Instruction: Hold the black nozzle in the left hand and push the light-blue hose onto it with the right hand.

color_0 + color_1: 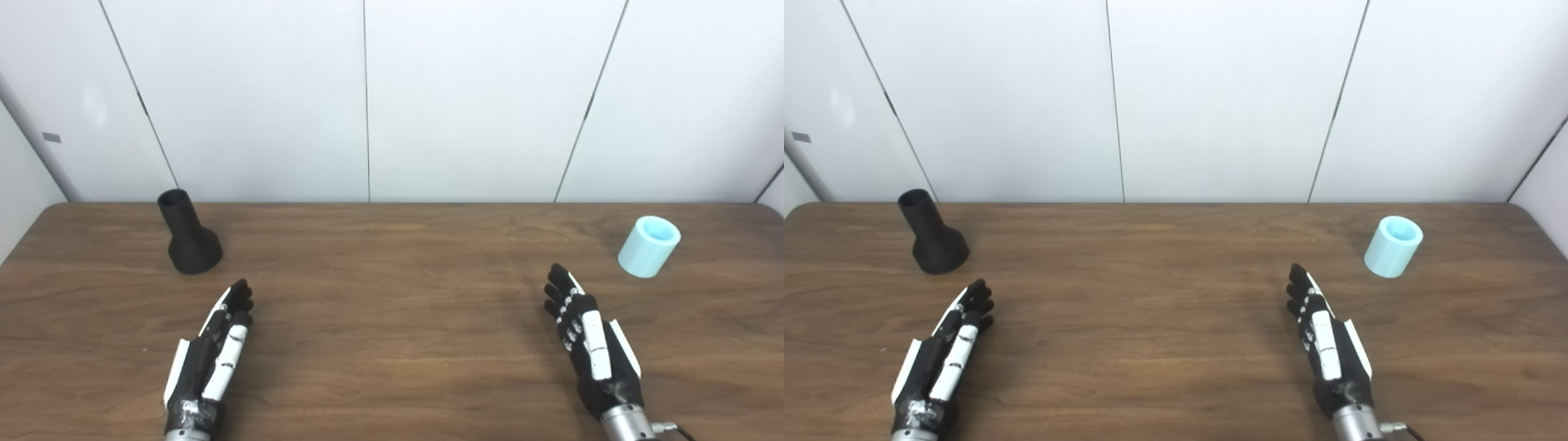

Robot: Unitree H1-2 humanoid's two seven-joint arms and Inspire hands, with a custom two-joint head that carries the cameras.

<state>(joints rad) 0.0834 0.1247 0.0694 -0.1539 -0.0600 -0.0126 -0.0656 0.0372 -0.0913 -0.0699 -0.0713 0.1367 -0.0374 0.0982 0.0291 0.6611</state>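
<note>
My left hand (211,352) lies flat, fingers straight, holding nothing; the black nozzle (188,234) stands upright just beyond its fingertips, slightly left. My right hand (588,340) is likewise extended and empty; the light-blue hose (648,246) sits ahead, to its right, apart.

A wooden table (392,367) with a dark brown, streaked grain fills the lower half of both views; its far corners are rounded and its far edge meets the wall. Behind it stands a wall of white panels (478,98), smooth and matte, divided by thin dark seams, the middle seam upright and the outer ones slanting. At the far left a pale grey strip (33,144) runs diagonally down the wall. Light is soft and even, with faint sheen on the tabletop.
</note>
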